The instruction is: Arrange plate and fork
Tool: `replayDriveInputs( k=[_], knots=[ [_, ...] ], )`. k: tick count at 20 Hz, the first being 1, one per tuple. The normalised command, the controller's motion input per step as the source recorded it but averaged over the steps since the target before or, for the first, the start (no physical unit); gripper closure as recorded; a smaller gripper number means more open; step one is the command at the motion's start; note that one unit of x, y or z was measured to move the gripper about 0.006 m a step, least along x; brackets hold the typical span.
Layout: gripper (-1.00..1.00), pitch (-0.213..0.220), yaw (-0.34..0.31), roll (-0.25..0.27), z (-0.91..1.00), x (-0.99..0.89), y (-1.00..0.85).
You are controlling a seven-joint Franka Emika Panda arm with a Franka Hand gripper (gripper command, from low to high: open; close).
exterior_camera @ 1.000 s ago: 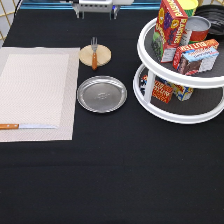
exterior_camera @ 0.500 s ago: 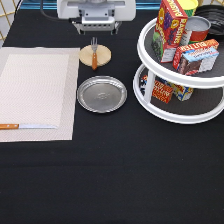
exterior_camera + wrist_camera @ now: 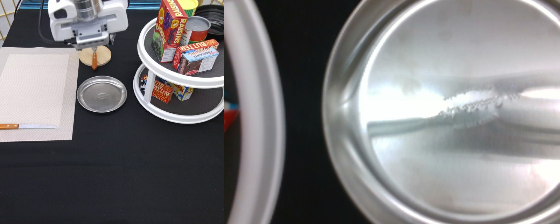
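The plate (image 3: 101,93), round and shiny silver, lies flat on the black table just right of the placemat. It fills the wrist view as plate (image 3: 449,110). The fork (image 3: 94,60) rests on a round wooden coaster (image 3: 102,55) just above the plate in the exterior view. Only its orange-brown handle shows, because the hand covers its upper part. My gripper (image 3: 90,37) hangs at the exterior view's top, over the coaster and fork and just beyond the plate's far rim. It holds nothing that I can see.
A beige placemat (image 3: 35,90) lies at the exterior view's left, with a wooden-handled knife (image 3: 25,126) near its lower edge. A white two-tier turntable (image 3: 175,112), its rim also in the wrist view (image 3: 254,125), stands at the right with boxes and cans.
The hand has come down from the exterior view's top edge towards the plate and now covers the upper part of the coaster and fork. Nothing on the table has moved.
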Motion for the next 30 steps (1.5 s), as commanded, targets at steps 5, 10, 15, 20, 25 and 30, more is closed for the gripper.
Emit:
replayDriveInputs(
  k=[5,10,15,20,25,30],
  knots=[
    [-1.00,0.095,-0.009,0.002,-0.12,0.81,0.00],
    [-1.00,0.044,-0.034,0.014,-0.24,0.62,0.00],
    [-1.00,0.029,-0.053,0.000,-0.24,0.59,0.02],
    [-1.00,0.010,-0.047,0.017,-0.37,0.26,0.14],
    [-1.00,0.014,-0.026,0.011,-0.22,0.30,0.32],
    [-1.00,0.028,-0.021,0.022,-0.18,0.31,0.11]
  ],
)
